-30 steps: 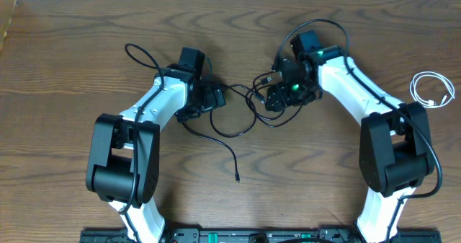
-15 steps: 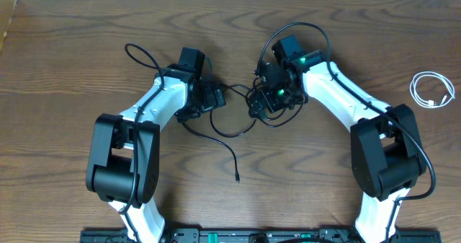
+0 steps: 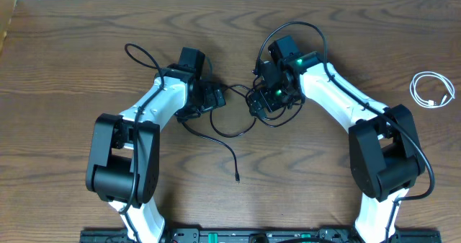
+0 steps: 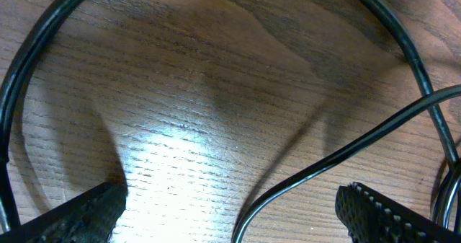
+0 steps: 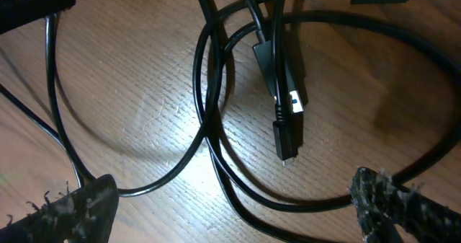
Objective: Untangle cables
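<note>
Black cables (image 5: 212, 138), two, tangled; white cable (image 3: 431, 90), one, coiled apart; left tool (image 3: 215, 97), right tool (image 3: 261, 102), both wide, empty

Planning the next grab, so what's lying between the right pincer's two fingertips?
Right wrist view: the right pincer stands open, crossed black cables and a black plug lying between its tips.

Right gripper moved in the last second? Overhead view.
Yes. The right gripper has shifted left, away from the coiled white cable lying at far right, which has stayed put.

Black cables (image 5: 277, 84), white cable (image 3: 413, 90)
</note>
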Motion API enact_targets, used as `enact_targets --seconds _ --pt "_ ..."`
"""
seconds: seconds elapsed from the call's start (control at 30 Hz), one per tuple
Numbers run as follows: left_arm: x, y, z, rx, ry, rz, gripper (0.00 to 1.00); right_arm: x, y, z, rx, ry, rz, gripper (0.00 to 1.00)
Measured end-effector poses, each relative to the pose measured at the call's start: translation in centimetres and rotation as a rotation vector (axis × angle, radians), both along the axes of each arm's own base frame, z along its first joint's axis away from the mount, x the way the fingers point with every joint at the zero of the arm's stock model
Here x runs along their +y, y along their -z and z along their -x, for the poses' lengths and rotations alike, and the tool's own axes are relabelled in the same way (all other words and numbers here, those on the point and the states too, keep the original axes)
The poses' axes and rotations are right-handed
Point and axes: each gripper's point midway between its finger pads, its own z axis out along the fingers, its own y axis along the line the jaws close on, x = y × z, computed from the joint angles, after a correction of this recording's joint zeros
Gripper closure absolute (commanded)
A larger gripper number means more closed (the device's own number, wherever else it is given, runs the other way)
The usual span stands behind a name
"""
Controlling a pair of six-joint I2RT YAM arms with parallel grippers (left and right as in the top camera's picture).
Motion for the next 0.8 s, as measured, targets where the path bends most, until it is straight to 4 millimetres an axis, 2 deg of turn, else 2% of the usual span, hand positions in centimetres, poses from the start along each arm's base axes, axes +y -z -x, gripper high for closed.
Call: enact_targets --seconds 0.8 --pt "0.0 0.0 0.0 0.0 0.0 0.0 0.02 -0.05 0.0 -0.43 -0.019 0.003 0.006 0.01"
